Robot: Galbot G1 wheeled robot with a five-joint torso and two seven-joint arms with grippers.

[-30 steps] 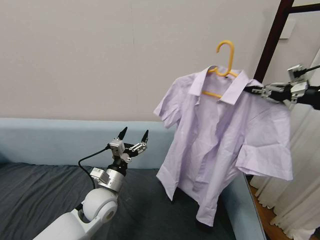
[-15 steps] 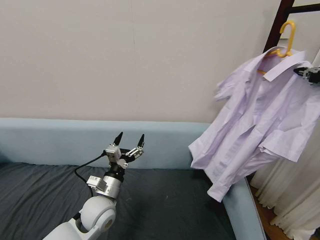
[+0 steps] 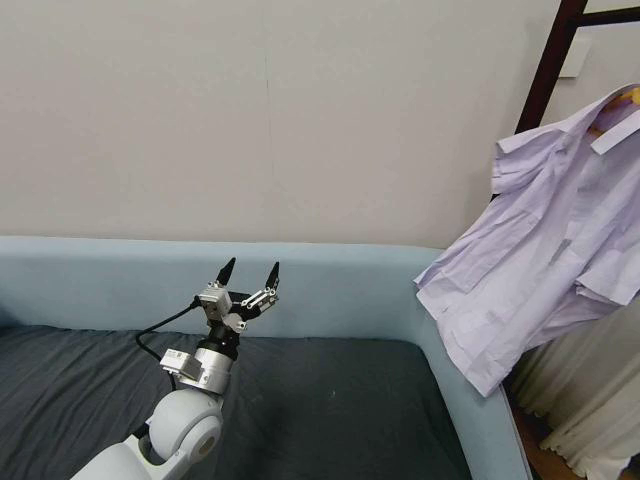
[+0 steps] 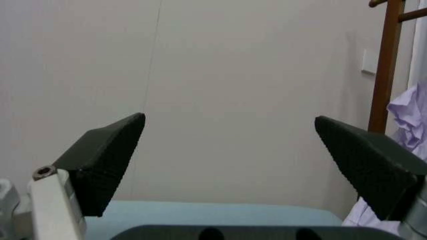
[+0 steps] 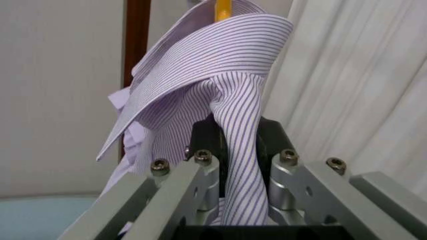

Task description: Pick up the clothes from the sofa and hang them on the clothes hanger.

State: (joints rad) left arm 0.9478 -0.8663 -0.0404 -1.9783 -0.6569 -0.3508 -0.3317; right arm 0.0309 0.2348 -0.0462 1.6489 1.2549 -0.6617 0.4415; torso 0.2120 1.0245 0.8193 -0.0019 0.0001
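Lilac striped cotton, the shirt (image 3: pixel 560 230) hangs in the air at the right edge of the head view, tilted, with its collar high and its hem low; it is beside a dark wooden post (image 3: pixel 545 70) and in front of a white curtain (image 3: pixel 590 400); its lowest corner shows over the right end of the sofa (image 3: pixel 100 280), and whether the two touch cannot be told.

From the right wrist view, the right end effector (image 5: pixel 233 145) is clamped tight on a fold of the shirt just below the collar; the cloth runs down between its two dark tips; a yellow hanger (image 5: pixel 222 9) rises out of the collar above it; the post and the curtain stand behind.

Over on the left, the left end effector (image 3: pixel 251 268) is raised above the sofa's dark grey seat (image 3: pixel 60 400), in front of the pale blue backrest; its tips point up and stand wide apart, with nothing between them; it is well apart from the shirt; its own wrist view looks past the spread tips at the plain wall (image 4: pixel 233 60), with the post and a bit of the shirt at the edge.
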